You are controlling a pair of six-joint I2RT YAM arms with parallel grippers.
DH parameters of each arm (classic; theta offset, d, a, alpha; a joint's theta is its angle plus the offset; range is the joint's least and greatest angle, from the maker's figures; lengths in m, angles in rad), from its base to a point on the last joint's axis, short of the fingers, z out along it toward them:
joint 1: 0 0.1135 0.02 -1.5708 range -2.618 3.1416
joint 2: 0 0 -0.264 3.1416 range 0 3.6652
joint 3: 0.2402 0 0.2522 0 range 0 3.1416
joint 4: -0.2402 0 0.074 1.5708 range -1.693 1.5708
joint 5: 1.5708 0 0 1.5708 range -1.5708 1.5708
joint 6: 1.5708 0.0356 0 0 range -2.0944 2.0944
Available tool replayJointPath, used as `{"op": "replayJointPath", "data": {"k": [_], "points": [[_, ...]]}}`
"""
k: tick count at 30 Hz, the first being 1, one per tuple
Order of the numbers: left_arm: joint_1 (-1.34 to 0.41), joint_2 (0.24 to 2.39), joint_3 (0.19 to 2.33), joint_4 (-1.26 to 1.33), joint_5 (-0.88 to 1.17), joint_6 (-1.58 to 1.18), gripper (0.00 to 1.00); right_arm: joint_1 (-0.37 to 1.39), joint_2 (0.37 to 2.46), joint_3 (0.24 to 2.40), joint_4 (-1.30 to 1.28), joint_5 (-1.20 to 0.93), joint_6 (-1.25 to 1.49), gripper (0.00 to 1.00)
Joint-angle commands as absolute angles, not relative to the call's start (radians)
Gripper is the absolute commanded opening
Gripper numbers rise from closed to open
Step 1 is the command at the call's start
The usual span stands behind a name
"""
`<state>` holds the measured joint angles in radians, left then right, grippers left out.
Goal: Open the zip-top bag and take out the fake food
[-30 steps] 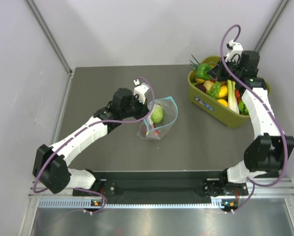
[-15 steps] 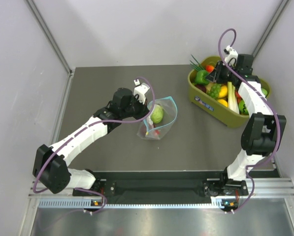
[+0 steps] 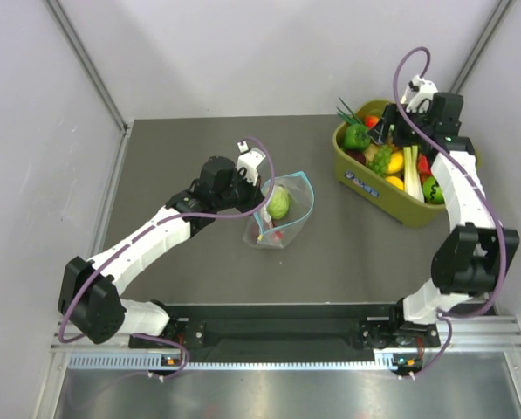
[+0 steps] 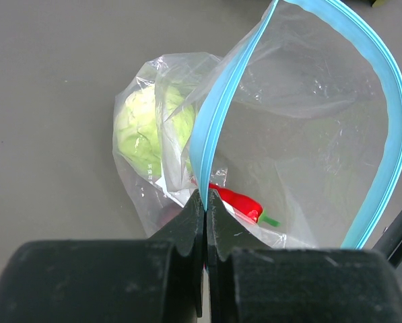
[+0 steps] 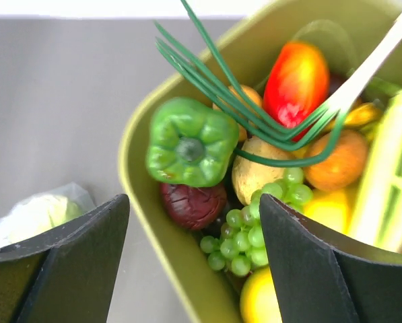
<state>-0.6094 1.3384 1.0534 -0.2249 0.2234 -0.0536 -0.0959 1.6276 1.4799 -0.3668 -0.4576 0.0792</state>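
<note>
Lying near the middle of the table [image 3: 173,148], the zip-top bag [image 3: 297,209] has bare grey surface on every side and is well apart from the olive tub [image 3: 362,181] at the far right corner. Its teal mouth gapes, with the cabbage [image 4: 143,124] and red chili [image 4: 236,200] inside. Pale walls enclose the table. The left arm reaches far and right, and the left gripper [image 4: 205,202] is clamped on the bag's zip strip. The right gripper [image 5: 194,215], fingers spread, hovers over the tub's left rim.

left pincer [image 4: 205,202] pinching teal zip strip, zip-top bag [image 4: 288,134] gaping, cabbage [image 4: 150,128] and red chili [image 4: 238,200] inside
</note>
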Motion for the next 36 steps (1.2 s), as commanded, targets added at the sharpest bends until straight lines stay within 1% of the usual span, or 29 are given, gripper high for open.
{"op": "replayJointPath", "data": {"k": [1, 6, 9, 11, 16, 19, 25, 30, 36], "points": [[-0.612, 1.339, 1.095, -0.210, 0.232, -0.048, 0.00, -0.110, 1.450, 1.477, -0.364, -0.407, 0.058, 0.78], [-0.612, 1.339, 1.097, -0.210, 0.236, -0.051, 0.00, -0.094, 1.319, 1.463, -0.365, -0.454, 0.086, 0.79], [-0.612, 1.338, 1.098, -0.212, 0.236, -0.051, 0.00, -0.049, 1.260, 1.468, -0.362, -0.488, 0.101, 0.81], [-0.614, 1.338, 1.097, -0.210, 0.236, -0.052, 0.00, 0.000, 1.241, 1.480, -0.373, -0.506, 0.104, 0.82], [-0.615, 1.338, 1.097, -0.210, 0.236, -0.052, 0.00, 0.237, 1.229, 1.494, -0.377, -0.500, 0.100, 0.82], [-0.614, 1.338, 1.097, -0.210, 0.236, -0.051, 0.00, 0.346, 1.238, 1.471, -0.357, -0.512, 0.118, 0.82], [-0.614, 1.342, 1.097, -0.210, 0.239, -0.052, 0.00, 0.486, 1.293, 1.401, -0.316, -0.597, 0.150, 0.80], [-0.614, 1.342, 1.095, -0.209, 0.238, -0.052, 0.00, 0.567, 1.376, 1.355, -0.347, -0.620, 0.140, 0.76], [-0.615, 1.344, 1.095, -0.209, 0.239, -0.054, 0.00, 0.604, 1.456, 1.338, -0.374, -0.604, 0.124, 0.71]]}}
